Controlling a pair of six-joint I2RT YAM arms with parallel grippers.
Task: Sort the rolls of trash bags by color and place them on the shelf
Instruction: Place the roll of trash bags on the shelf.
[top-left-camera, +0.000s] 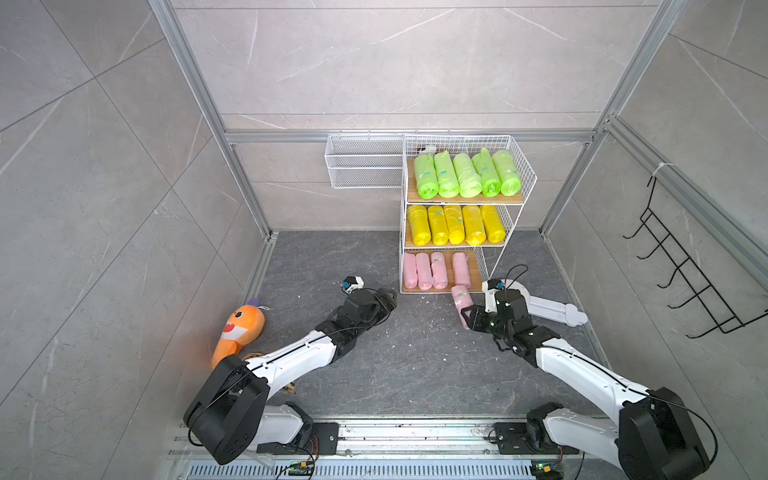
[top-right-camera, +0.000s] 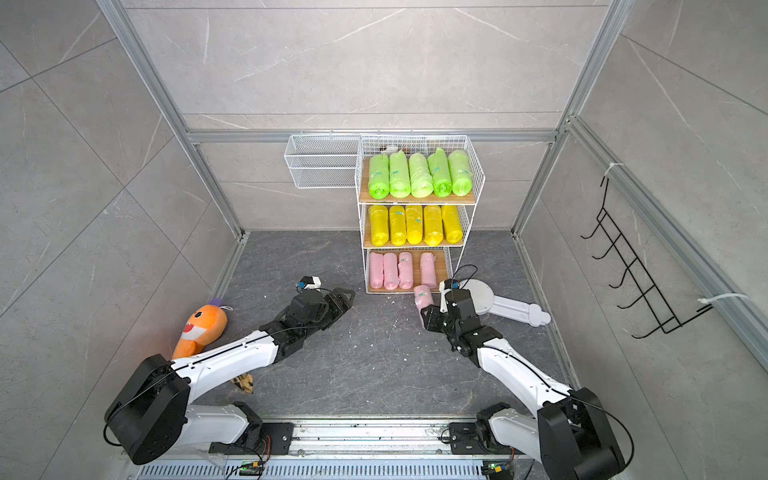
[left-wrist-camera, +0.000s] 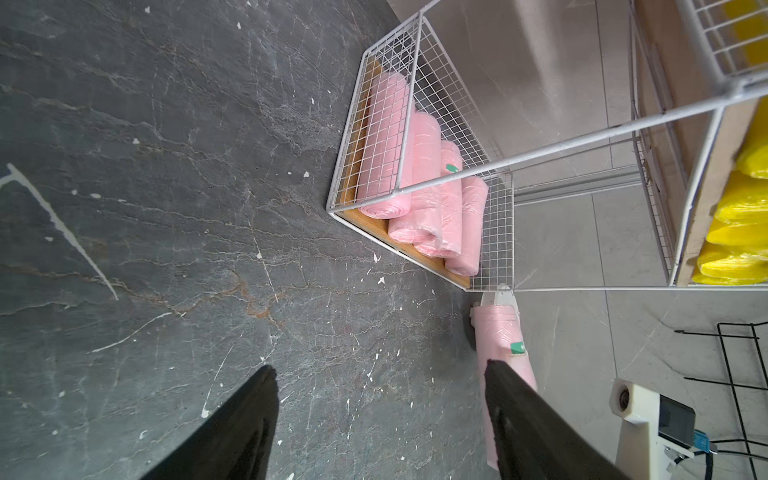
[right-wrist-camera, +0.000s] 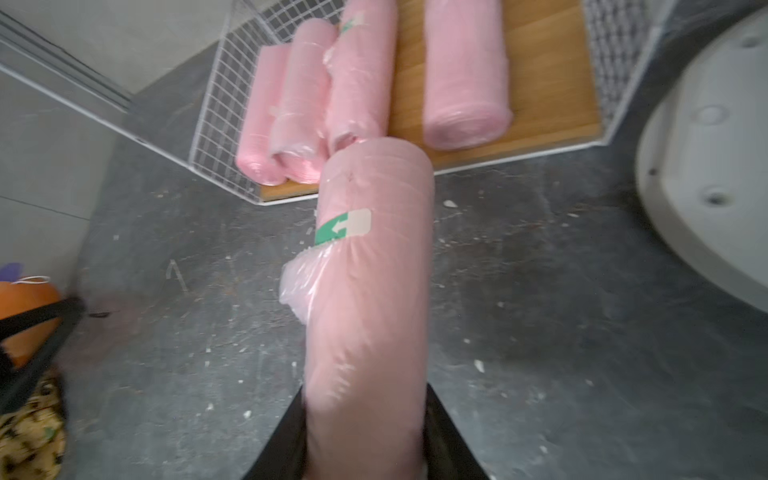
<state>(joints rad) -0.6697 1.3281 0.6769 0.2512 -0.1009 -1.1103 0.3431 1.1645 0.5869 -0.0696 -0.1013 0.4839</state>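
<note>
Clamping one end of a pale pink crinkly plastic roll (top-left-camera: 460, 296), right of frame centre, the right gripper (top-left-camera: 469, 318) apparently aims it at the bottom-tier gap of the white wire shelf (top-left-camera: 449, 266); left gripper (left-wrist-camera: 379, 368) apart, empty.

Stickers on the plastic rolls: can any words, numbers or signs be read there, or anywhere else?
No words or numbers are readable anywhere.
Sticker on the pink roll in the right gripper: a white arrow on green, no lettering.
Other rolls' stickers: too small to read.
</note>
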